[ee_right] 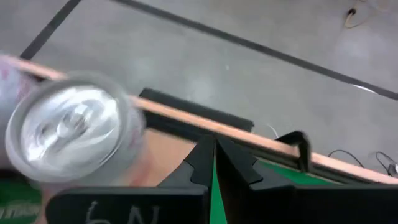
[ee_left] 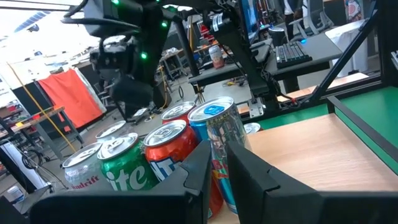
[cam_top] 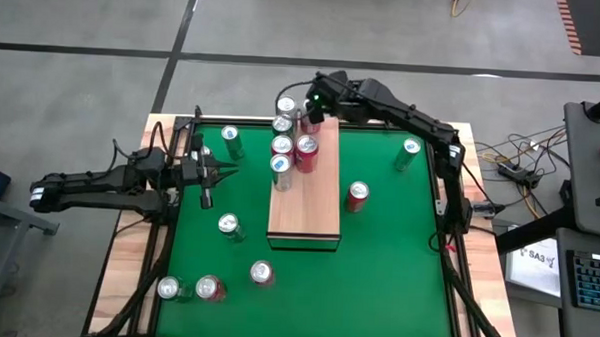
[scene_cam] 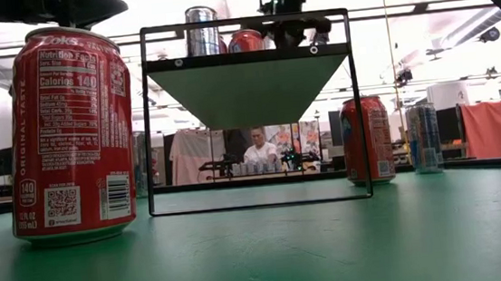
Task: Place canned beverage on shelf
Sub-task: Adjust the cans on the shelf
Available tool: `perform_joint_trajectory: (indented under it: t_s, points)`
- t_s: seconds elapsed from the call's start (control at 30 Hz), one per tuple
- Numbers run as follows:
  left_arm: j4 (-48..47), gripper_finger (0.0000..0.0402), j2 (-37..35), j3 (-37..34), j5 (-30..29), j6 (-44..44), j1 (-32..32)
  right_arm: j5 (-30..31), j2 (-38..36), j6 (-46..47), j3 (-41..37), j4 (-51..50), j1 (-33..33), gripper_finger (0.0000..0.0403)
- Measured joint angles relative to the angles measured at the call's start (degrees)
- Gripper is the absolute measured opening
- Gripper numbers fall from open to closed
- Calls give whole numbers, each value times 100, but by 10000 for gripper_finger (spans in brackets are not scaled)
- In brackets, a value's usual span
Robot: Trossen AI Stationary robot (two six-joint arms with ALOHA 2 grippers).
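- Long board of pale reddish-grained wood on a low dark frame, the shelf (cam_top: 305, 194), sits mid-table on the green mat (cam_top: 396, 272). Its far end holds a tight cluster of upright cans (cam_top: 290, 140); the near end is bare, probably packed from the back to leave room for more.
- Right gripper (cam_top: 309, 107) hovers over the shelf's far end, fingers clenched with nothing between them. A silver-topped can (ee_right: 74, 127) stands just beside it in the wrist view.
- Left gripper (cam_top: 212, 172) is off the shelf's left side, fingers nearly closed on nothing, facing the cluster; looks parked.
- Loose cans wait on the mat, e.g. the red can (cam_top: 356, 196) just right of the shelf.
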Motion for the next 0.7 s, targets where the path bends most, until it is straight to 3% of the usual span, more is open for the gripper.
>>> perform_joint_trajectory:
  t_s: [0.7]
  points:
    - [7, 37, 7, 0, 0, -2, 1, -550, 2, -258, -356, 1105, 21, 9]
